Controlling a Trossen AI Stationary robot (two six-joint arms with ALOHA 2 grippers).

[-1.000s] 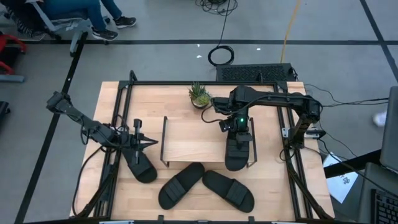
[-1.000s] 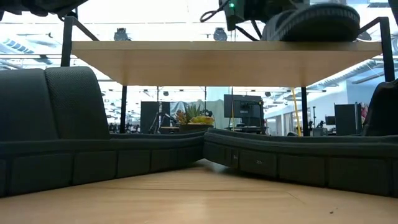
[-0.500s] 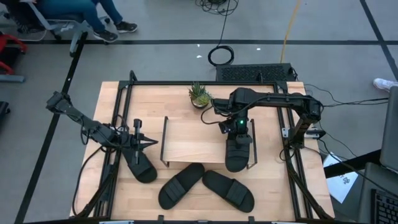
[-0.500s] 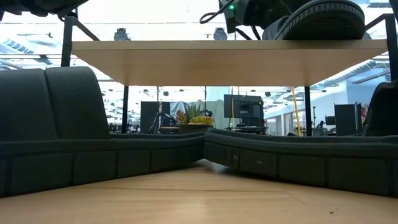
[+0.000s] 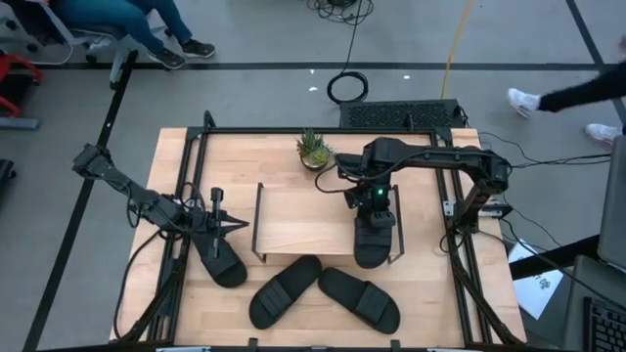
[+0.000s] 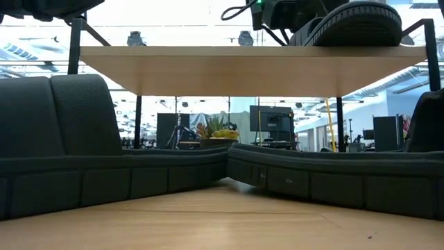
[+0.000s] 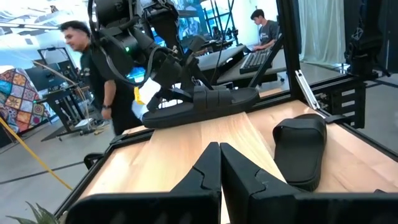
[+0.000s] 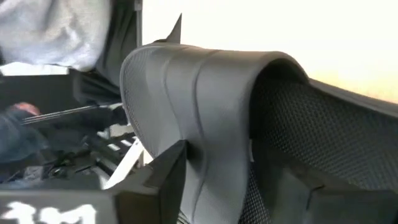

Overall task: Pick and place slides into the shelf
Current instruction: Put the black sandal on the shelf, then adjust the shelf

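Note:
The shelf (image 5: 303, 220) stands mid-table, its light wood board (image 6: 243, 69) on black end frames. One black slide (image 5: 375, 237) lies on the board's right end, its toe past the near edge (image 6: 354, 24). My right gripper (image 8: 230, 180) slants down over it, open, with one finger outside the strap (image 8: 205, 93) and one under its arch. Two slides (image 5: 284, 290) (image 5: 359, 296) lie on the table in front of the shelf. A third (image 5: 220, 259) lies at the left. My left gripper (image 7: 219, 163) hangs shut and level just beyond it, holding nothing. My right gripper's fingers (image 8: 168, 177) stand apart on either side of the slide's strap, coming from above and the far side. Whether either finger touches the strap I cannot tell. The slide lies sole-down on the shelf's board.
A small potted plant (image 5: 315, 149) stands at the far edge behind the shelf. The black table frame (image 5: 186, 196) runs along both sides. People sit and walk on the floor beyond the table. Bare wood lies at the table's near left and right corners.
My right gripper has tipped a little over the slide on the shelf without shifting its place. The slide stays on the board's right end.

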